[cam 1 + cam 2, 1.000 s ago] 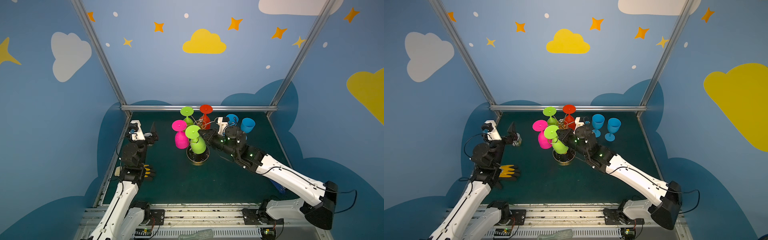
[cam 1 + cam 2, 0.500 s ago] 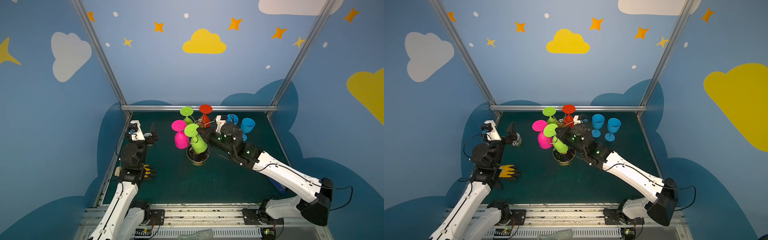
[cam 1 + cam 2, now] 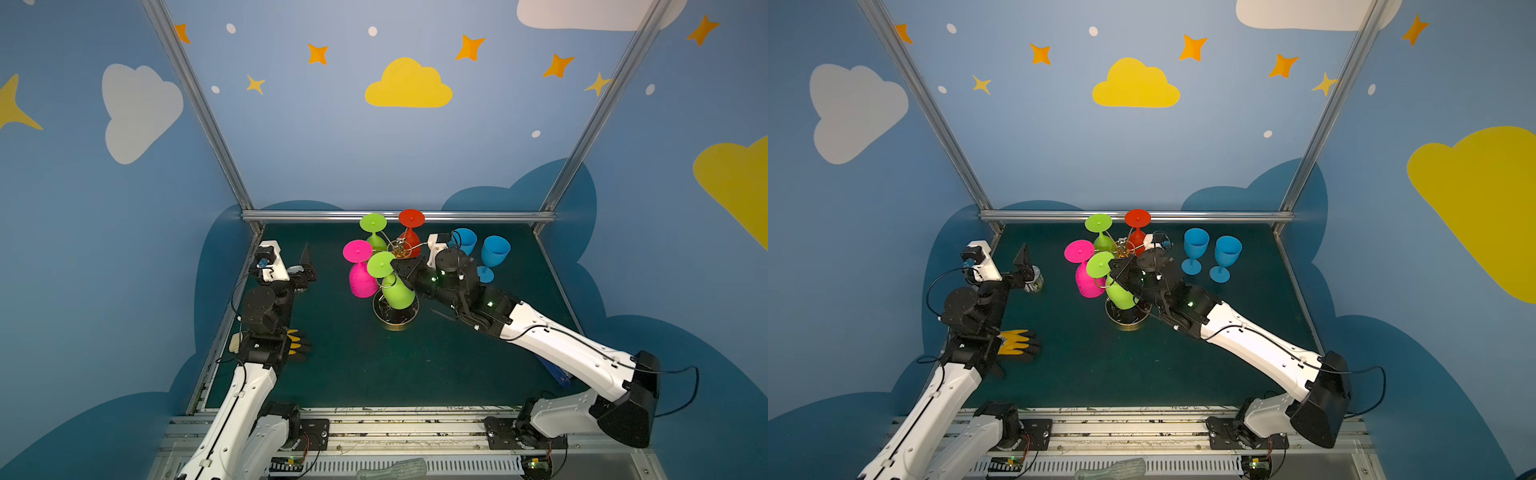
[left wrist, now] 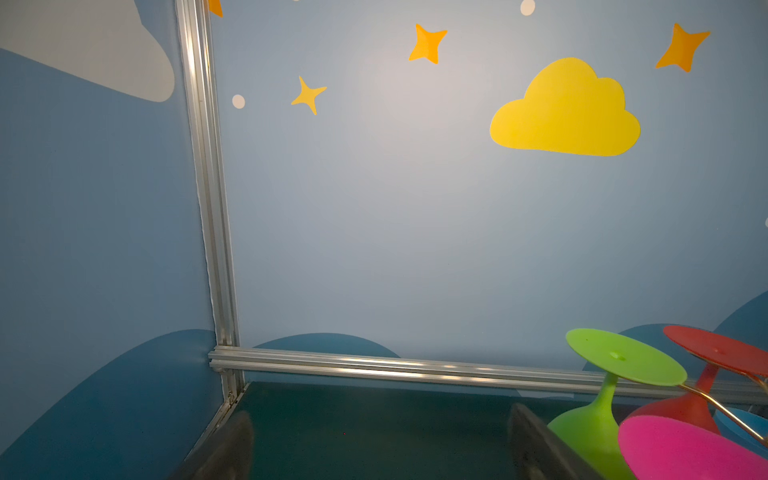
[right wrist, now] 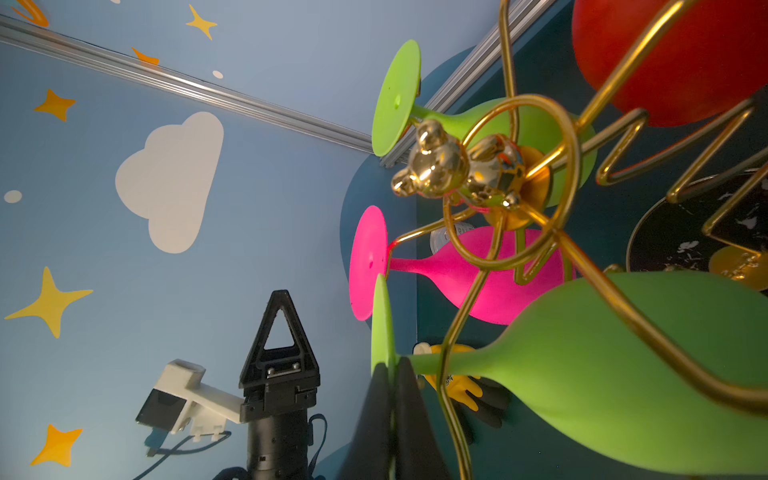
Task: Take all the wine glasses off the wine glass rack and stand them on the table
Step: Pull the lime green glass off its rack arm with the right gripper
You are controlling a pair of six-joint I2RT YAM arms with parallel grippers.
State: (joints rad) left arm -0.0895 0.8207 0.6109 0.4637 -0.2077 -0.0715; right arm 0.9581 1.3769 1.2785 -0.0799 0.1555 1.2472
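Green mat (image 3: pixel 374 365), blue starry walls (image 3: pixel 374 158); left jaws apart, right jaws tight on lime wine glass (image 3: pixel 398 293).

The dark green bench (image 3: pixel 374 365) carries the wine glass rack (image 3: pixel 395 323) near its middle, standing on its round dark base. Toward the back right, a blue goblet (image 3: pixel 1195 249) and a second blue goblet (image 3: pixel 1225 257) stand upright side by side. A yellow-and-black glove (image 3: pixel 1017 341) lies at the left edge, with a small metal can (image 3: pixel 1036 283) farther back.
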